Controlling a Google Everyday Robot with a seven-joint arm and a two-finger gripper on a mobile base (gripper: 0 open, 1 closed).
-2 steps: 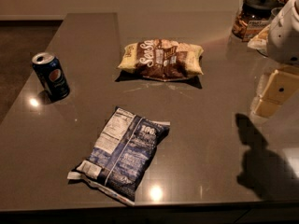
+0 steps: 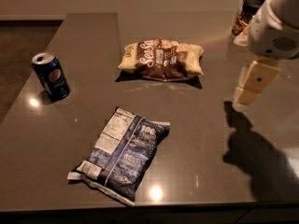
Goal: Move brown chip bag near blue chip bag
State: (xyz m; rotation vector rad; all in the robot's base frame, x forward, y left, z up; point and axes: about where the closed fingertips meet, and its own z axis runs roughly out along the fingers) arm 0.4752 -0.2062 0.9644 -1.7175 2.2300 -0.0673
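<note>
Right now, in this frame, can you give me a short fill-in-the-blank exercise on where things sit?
1. The soda can stands ____ near the left edge of the table.
2. The blue chip bag lies with its ____ label facing up.
3. The gripper hovers at the picture's ____ side, apart from both bags.
4. The brown chip bag lies ____ from the camera than the blue chip bag.
Missing words: upright; nutrition; right; farther.
</note>
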